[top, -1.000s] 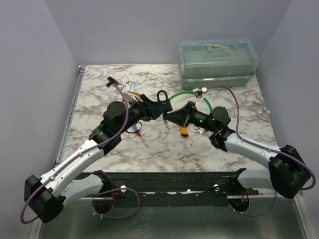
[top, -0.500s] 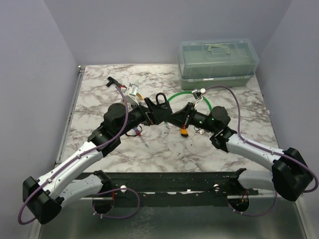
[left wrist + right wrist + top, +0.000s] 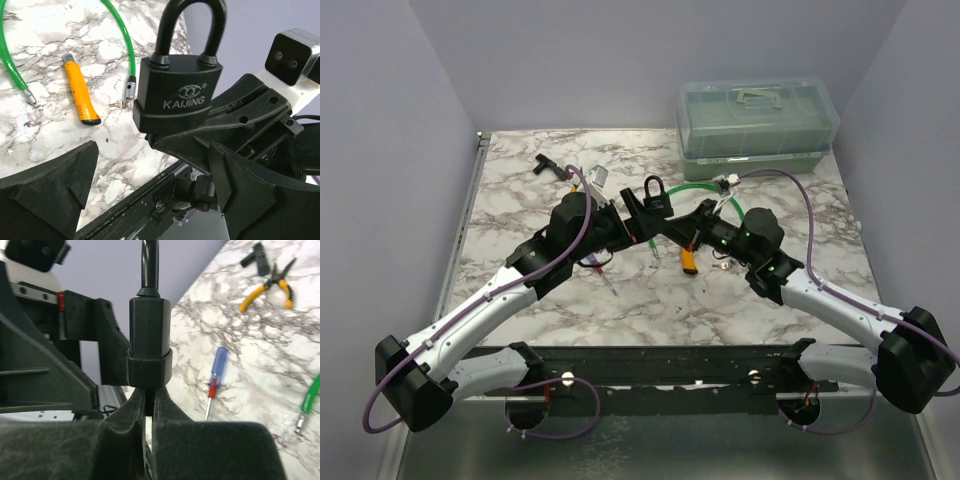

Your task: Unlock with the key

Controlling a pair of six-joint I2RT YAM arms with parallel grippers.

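The black padlock (image 3: 655, 189) stands upright above the table between my two grippers; it also shows in the left wrist view (image 3: 177, 100) and edge-on in the right wrist view (image 3: 149, 340). My right gripper (image 3: 672, 226) is right under it, its jaws (image 3: 149, 397) shut on a thin flat piece that goes up into the padlock's underside. That piece is the key (image 3: 149, 402), mostly hidden. My left gripper (image 3: 640, 212) is beside the padlock with its fingers wide apart (image 3: 152, 147) and not touching it.
On the marble table lie a blue-and-red screwdriver (image 3: 215, 375), yellow-handled pliers (image 3: 267, 287), an orange utility knife (image 3: 80, 92) and a green cable (image 3: 122, 45). A clear green toolbox (image 3: 758, 125) stands at the back right. Grey walls close both sides.
The right gripper and the padlock have shifted a little to the right and toward the back. The left gripper has come down a little.
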